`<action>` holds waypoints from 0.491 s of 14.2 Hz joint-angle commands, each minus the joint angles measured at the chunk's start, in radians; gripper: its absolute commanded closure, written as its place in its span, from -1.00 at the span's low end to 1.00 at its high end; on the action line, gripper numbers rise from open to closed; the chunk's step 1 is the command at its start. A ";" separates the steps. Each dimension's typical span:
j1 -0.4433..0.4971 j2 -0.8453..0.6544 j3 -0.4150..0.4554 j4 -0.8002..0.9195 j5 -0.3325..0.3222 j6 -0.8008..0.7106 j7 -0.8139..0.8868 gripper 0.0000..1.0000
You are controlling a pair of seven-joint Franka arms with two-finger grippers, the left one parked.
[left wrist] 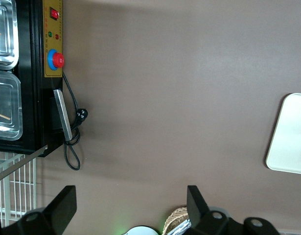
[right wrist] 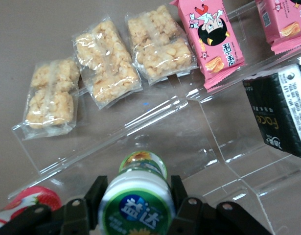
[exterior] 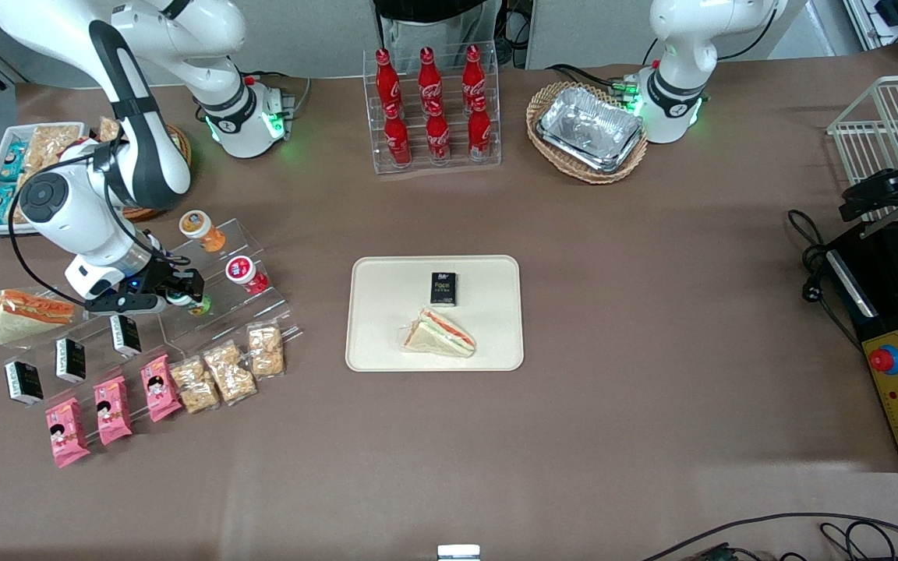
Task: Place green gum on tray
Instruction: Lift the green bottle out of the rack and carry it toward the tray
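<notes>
The green gum point(right wrist: 138, 205), a small jar with a green-and-white lid, stands on the clear acrylic step stand point(right wrist: 155, 127) toward the working arm's end of the table. My right gripper point(right wrist: 136, 192) is around it, one finger against each side of the lid, shut on it. In the front view the gripper point(exterior: 182, 296) covers most of the jar point(exterior: 199, 306). The cream tray point(exterior: 375, 343) lies mid-table, well apart from the gripper, with a black box point(exterior: 443, 288) and a sandwich point(exterior: 440, 333) on it. Its edge shows in the left wrist view point(left wrist: 292, 142).
A red-lidded jar point(exterior: 241, 270) and an orange-lidded jar point(exterior: 194, 224) stand on the same stand, farther from the front camera. Rice-cracker packs point(right wrist: 106, 61), pink packs point(right wrist: 211, 34) and black boxes point(right wrist: 280, 110) sit on its lower steps. A cola rack point(exterior: 432, 105) and a basket of foil containers point(exterior: 588, 132) stand at the back.
</notes>
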 commanded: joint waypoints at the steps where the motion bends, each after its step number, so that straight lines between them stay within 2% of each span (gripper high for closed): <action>1: -0.004 -0.028 0.000 0.002 -0.010 -0.001 -0.011 0.51; 2: -0.002 -0.046 0.002 0.008 -0.010 -0.007 -0.009 0.62; 4: 0.001 -0.089 0.002 0.034 -0.010 -0.071 -0.015 0.62; 7: 0.004 -0.145 0.003 0.183 -0.008 -0.323 -0.035 0.61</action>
